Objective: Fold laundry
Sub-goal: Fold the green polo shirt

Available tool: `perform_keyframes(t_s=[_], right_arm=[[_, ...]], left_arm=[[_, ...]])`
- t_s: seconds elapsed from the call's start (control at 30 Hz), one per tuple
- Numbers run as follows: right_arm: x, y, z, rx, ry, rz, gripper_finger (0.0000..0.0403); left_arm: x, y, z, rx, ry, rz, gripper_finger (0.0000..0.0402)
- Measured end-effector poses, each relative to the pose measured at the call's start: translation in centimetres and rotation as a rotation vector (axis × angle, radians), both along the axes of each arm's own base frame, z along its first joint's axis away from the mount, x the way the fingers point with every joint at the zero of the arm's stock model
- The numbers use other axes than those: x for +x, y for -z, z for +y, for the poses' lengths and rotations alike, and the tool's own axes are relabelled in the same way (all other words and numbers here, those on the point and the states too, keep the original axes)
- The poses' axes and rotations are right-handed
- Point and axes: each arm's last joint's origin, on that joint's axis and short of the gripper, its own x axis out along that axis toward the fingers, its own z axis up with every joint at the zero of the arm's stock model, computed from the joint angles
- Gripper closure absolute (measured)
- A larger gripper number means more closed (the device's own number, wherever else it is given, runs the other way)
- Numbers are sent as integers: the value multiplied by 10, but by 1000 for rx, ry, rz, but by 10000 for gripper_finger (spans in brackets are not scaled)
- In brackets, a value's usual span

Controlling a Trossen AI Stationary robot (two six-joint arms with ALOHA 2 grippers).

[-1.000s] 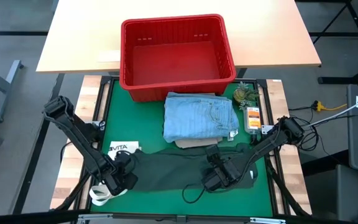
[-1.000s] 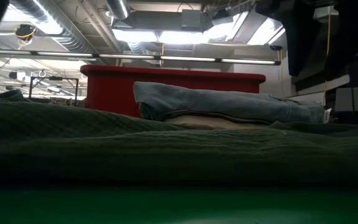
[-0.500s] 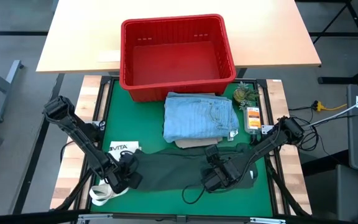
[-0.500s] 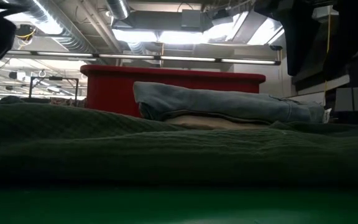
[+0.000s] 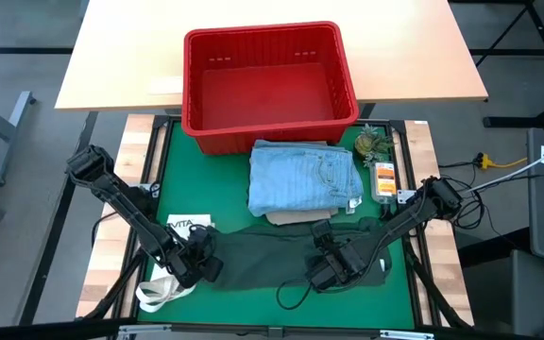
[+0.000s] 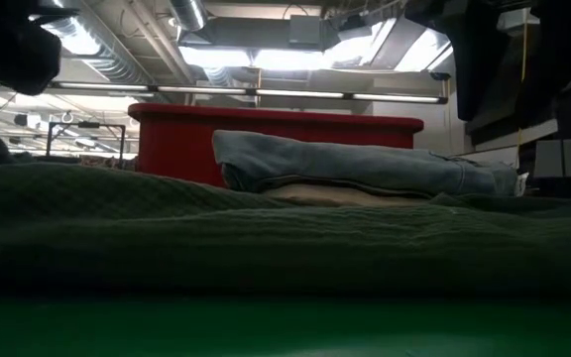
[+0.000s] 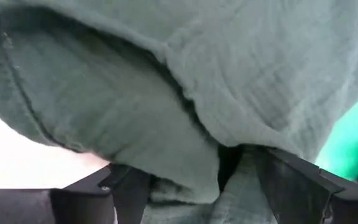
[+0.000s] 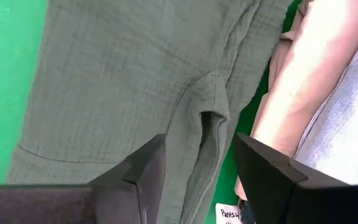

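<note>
Basket [image 5: 270, 80]: red, at far edge of green mat [image 5: 225, 194].
Green-grey garment [image 5: 263, 257]: spread across near mat; left gripper [image 5: 201, 267] pinches its left end, right gripper [image 5: 323, 274] is open over a fold.
Blue garment [image 5: 302, 177]: folded atop beige piece [image 5: 296, 217].
Tote bag [image 5: 185, 226]: lettering "VITA".
Tag [image 8: 232, 214]: "Pants4", partial.

Green-grey garment [image 5: 263, 257] before folded jeans [image 5: 303, 176].

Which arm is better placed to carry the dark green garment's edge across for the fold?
Left. The left gripper sits at the end of the dark green garment with cloth bunched between its fingers, while the right gripper is only open over a fold.
</note>
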Motion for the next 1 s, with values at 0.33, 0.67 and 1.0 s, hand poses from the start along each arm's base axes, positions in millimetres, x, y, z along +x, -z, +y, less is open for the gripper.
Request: perform_keyframes(t_s=[0.33,0.67,1.0], right_arm=[[2,0,1,11,0,-16,217],[0,0,0,2,0,-3,217],[-2,0,-1,-13,-1,21,217]], left_arm=[[2,11,10,25,15,-14,207],[4,9,10,14,55,-1,388],[-1,-30,0,82,148,198,398]])
